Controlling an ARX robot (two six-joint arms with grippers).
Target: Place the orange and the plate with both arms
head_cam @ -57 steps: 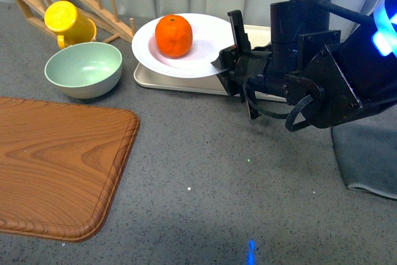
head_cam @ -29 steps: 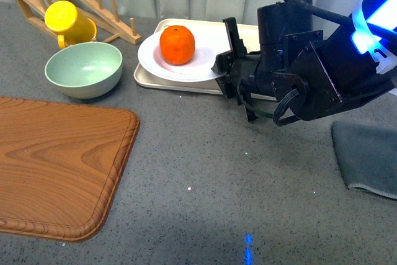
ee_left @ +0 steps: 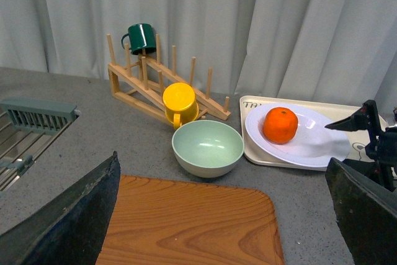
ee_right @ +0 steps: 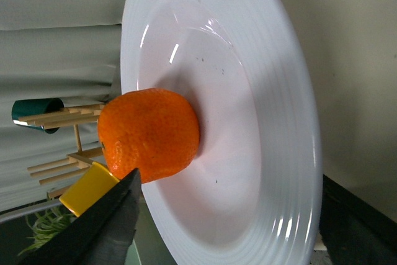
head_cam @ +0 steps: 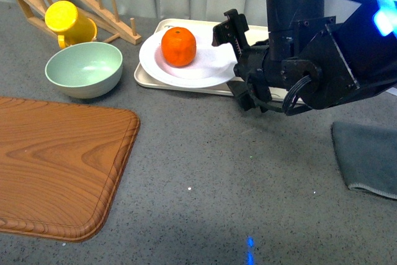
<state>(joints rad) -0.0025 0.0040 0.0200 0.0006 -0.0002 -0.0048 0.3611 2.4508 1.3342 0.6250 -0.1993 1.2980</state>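
Sitting on white ridged plate (head_cam: 205,60): bright orange (head_cam: 178,46). Spreading wide, released, right tool (head_cam: 234,60) straddling plate's near rim.

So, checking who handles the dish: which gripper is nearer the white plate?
Right. The right gripper is open at the white plate rim, beside the orange. The left gripper sits farther back, above the cutting board.

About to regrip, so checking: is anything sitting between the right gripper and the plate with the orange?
Nothing visible does. The right gripper is open right at the near edge of the white plate, which sits on the beige tray with the orange in it. The green bowl and yellow cup stand off to the far side.
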